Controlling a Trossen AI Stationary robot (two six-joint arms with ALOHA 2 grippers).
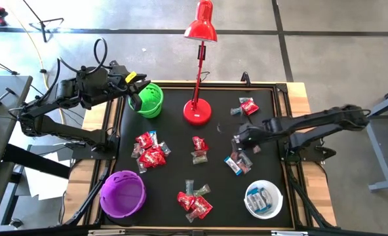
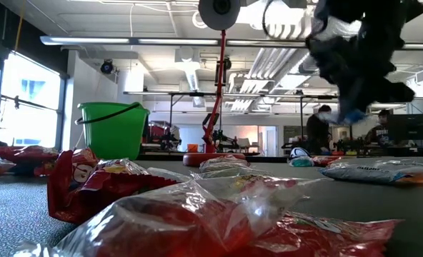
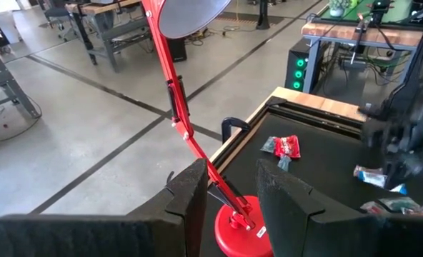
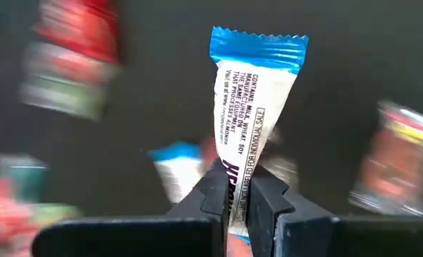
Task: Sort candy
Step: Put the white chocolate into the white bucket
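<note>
Right gripper pinches a blue-and-white candy above a black table mat in a workshop.

The wrapper stands up from between the pressed-together fingertips, its blue crimped end farthest from the gripper. Just beneath and beside the gripper lie more blue-and-white and red sweets; the white bowl sits nearer the table's front edge, already holding blue-and-white pieces. The right arm reaches in low from the table's side. Farther off stand a red desk lamp, a purple bowl and a green bowl, where the left gripper hovers with fingers parted. Workbenches fill the room behind.
</note>
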